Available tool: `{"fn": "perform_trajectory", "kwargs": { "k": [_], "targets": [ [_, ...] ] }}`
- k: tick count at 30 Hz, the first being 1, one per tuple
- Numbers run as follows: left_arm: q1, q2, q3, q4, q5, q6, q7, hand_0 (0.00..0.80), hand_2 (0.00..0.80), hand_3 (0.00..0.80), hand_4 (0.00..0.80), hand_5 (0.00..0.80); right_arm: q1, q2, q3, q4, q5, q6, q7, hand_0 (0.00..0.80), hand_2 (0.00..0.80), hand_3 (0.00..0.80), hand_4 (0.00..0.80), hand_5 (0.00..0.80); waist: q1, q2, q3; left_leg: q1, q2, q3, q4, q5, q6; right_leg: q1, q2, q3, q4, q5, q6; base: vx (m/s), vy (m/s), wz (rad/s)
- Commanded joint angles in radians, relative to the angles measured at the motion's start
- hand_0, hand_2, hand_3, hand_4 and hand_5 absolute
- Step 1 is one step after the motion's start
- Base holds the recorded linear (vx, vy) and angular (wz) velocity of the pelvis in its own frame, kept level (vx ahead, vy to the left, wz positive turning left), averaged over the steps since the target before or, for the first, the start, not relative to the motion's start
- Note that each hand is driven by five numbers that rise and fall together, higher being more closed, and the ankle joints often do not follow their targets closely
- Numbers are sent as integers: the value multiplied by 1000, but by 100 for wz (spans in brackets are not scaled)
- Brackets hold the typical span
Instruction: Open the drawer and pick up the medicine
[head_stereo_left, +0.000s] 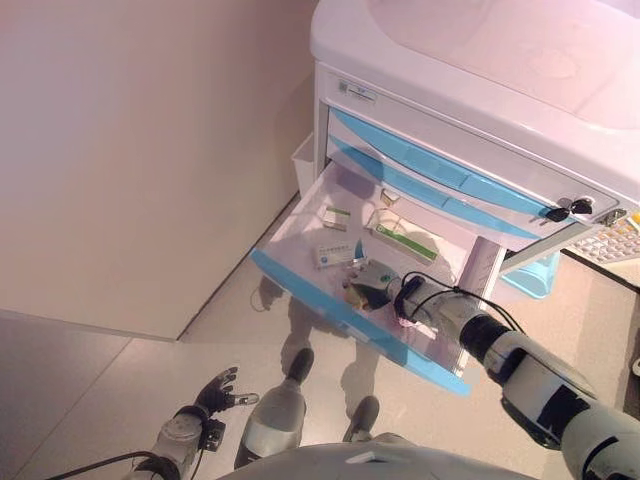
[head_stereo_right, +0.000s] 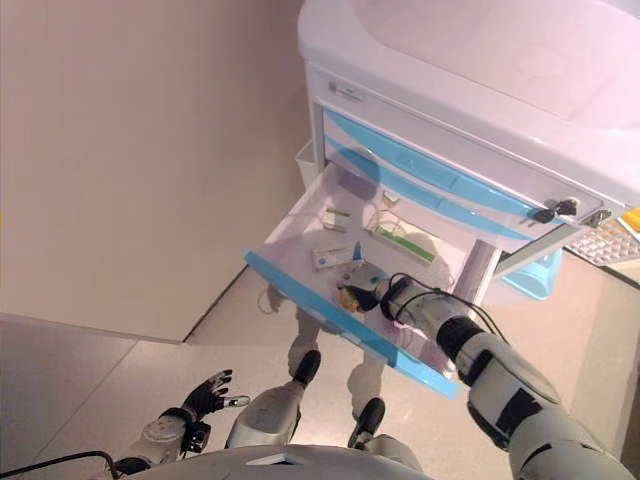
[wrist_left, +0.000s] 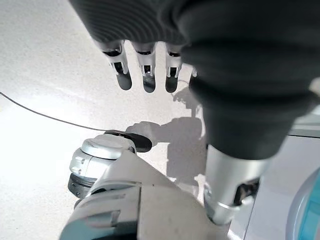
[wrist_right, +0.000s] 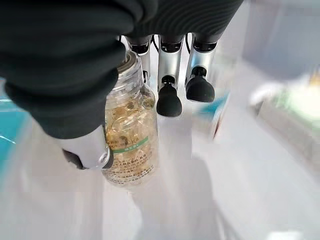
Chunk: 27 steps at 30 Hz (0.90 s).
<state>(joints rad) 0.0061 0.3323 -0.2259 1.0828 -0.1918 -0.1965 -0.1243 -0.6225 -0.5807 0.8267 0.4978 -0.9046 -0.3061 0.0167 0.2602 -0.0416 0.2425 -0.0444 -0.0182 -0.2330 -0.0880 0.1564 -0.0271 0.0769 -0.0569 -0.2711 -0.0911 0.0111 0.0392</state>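
Observation:
The white cabinet's lower drawer (head_stereo_left: 322, 305) with a blue front stands pulled open. My right hand (head_stereo_left: 385, 290) reaches down into its front part. In the right wrist view its thumb (wrist_right: 90, 150) and a finger pinch a clear medicine bottle (wrist_right: 131, 145) of yellow capsules with a green-striped label; the other fingers (wrist_right: 169, 102) point straight past it. The bottle shows as a yellowish spot at the hand (head_stereo_right: 348, 296). My left hand (head_stereo_left: 215, 392) hangs low near the floor, fingers (wrist_left: 145, 70) relaxed and empty.
Medicine boxes lie in the drawer: a small one (head_stereo_left: 337, 217), a white one (head_stereo_left: 333, 255), a green-and-white one (head_stereo_left: 405, 242). Keys (head_stereo_left: 565, 210) hang in the cabinet (head_stereo_left: 450, 60) lock. A white bin (head_stereo_left: 303, 160) hangs on its side. A wall stands at the left.

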Motion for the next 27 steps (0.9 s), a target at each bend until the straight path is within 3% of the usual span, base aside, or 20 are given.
{"fn": "perform_trajectory", "kwargs": {
  "k": [1,4,6,10,14,20,27],
  "targets": [
    [26,42,41,24,26,4,-1,0,0,0,0,0,-25,-144,-65,-303,301,41,236,800,800,800,800,800,-51,-67,-27,37,-37,27,12,-118,41,-38,-14,73,70,23,37,33,57,-22],
    [44,36,66,34,27,1,2,0,0,0,0,0,-9,-256,-176,-468,482,61,353,800,800,800,800,800,-78,-76,-44,50,-32,47,9,-124,44,-36,-11,95,71,23,38,33,65,-31],
    [63,30,88,35,24,3,7,0,0,0,0,0,-19,-362,-332,-572,722,76,434,800,800,800,800,800,-107,-85,-65,65,-26,71,8,-133,44,-34,-10,115,77,21,38,43,69,-28],
    [75,23,95,33,22,6,16,0,0,0,0,0,-126,-431,-460,-501,972,62,412,800,800,800,800,800,-128,-94,-87,86,-26,90,9,-149,44,-26,-9,136,83,17,39,24,44,-27],
    [81,12,90,25,19,15,17,0,0,0,0,0,-233,-445,-548,-380,1040,85,262,800,800,800,800,800,-137,-92,-112,107,-31,104,14,-165,46,-9,-12,150,80,17,41,37,65,-16],
    [77,16,58,67,3,18,15,0,0,0,0,0,-389,-505,-521,-142,1068,170,118,800,800,800,800,800,-126,-92,-131,126,-35,108,18,-172,46,9,-14,150,78,19,42,46,44,0],
    [81,38,28,69,-18,34,20,0,0,0,0,0,-578,-535,-346,172,1043,239,134,800,800,800,800,800,-83,-99,-122,127,-43,82,25,-171,43,20,-19,126,74,19,41,49,13,4]
  ]
}}
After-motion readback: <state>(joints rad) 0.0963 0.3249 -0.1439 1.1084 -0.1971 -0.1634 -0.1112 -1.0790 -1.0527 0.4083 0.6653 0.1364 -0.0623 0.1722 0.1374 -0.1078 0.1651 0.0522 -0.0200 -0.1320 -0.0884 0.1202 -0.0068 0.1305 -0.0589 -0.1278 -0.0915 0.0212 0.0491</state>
